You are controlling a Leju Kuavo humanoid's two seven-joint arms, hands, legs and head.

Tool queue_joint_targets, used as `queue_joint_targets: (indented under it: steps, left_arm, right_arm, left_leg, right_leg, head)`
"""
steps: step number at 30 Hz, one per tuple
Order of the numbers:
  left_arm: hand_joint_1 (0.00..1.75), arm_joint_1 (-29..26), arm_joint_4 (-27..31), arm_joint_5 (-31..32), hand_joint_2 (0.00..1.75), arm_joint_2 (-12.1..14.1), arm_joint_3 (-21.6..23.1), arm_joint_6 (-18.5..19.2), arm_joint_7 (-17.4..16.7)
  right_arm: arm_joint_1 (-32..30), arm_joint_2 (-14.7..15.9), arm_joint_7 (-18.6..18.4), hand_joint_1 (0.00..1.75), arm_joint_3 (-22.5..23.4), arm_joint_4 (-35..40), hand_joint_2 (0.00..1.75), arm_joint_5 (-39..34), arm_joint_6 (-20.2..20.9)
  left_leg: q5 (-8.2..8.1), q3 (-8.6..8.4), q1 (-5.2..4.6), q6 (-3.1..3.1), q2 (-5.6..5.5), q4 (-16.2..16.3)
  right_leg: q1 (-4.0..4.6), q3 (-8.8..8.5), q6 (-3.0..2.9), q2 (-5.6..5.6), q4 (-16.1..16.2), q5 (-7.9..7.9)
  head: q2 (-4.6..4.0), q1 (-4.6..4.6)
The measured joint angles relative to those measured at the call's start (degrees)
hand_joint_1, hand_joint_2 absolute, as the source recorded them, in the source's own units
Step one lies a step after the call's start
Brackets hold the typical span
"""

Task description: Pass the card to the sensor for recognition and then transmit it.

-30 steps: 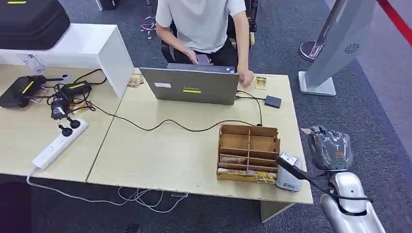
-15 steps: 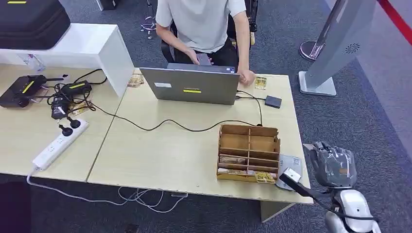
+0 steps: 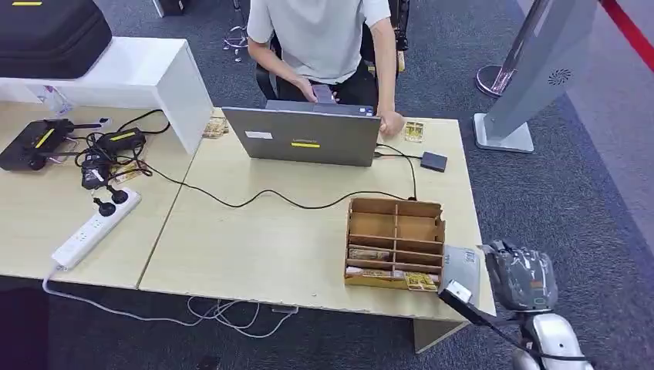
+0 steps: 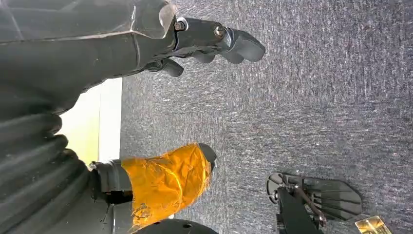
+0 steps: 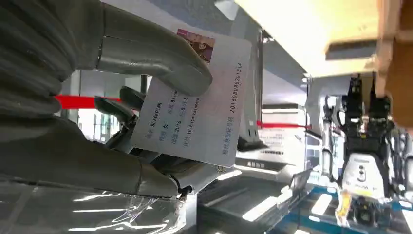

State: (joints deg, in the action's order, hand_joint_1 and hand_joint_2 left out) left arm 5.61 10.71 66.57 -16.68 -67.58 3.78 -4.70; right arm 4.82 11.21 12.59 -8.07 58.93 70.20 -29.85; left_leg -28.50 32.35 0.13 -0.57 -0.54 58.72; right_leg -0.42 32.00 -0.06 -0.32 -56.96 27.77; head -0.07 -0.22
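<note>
Since a second ago, lowered and drawn back along the table edge: right robot hand [image 3: 520, 277], now beside the surface [image 3: 254, 247] and lower in the head view. Uncovered by that move: grey flat sensor [image 3: 461, 266], lying just right of the cardboard tray [image 3: 395, 208]. Unchanged: laptop [image 3: 308, 137] and the person [image 3: 320, 38] behind it.

In the tray's near compartments, flat-lying cards, too small to read.

Pinched between thumb and fingers of the right robot hand: the card [image 5: 199, 97], off the sensor. Printed on it: "BLACKPINK", "2016", "YG.Entertainment", and along one edge "201608085201314"; a small photo in one corner.

Hanging over grey carpet, holding nothing, fingers loosely apart from the orange-wrapped thumb: left robot hand [image 4: 146, 58].
</note>
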Motion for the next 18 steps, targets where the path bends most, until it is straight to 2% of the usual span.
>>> queue_joint_targets:
  steps: [7, 18]
  left_arm:
    - [0.0, 0.03, 0.0, 0.02, 1.75, 0.04, -0.09, -0.26, -0.37]
    - [0.0, 0.08, 0.0, 0.26, 1.75, 0.39, -0.13, -0.46, -1.16]
  right_arm:
    - [0.07, -1.27, -0.02, 1.75, -0.02, -6.3, 1.75, 0.02, -1.16]
    - [2.28, -2.98, 0.22, 1.75, -0.04, -11.07, 1.75, 0.02, -3.65]
  left_leg:
    - [0.0, 0.0, 0.0, 0.0, 0.0, 0.0]
    - [0.01, -0.03, 0.01, 0.0, 0.04, 0.0]
  right_leg:
    - [0.0, 0.0, 0.0, 0.0, 0.0, 0.0]
    - [0.0, -0.03, 0.01, 0.02, -0.01, -0.01]
  head:
    - [0.0, -0.02]
    - [0.0, 0.0]
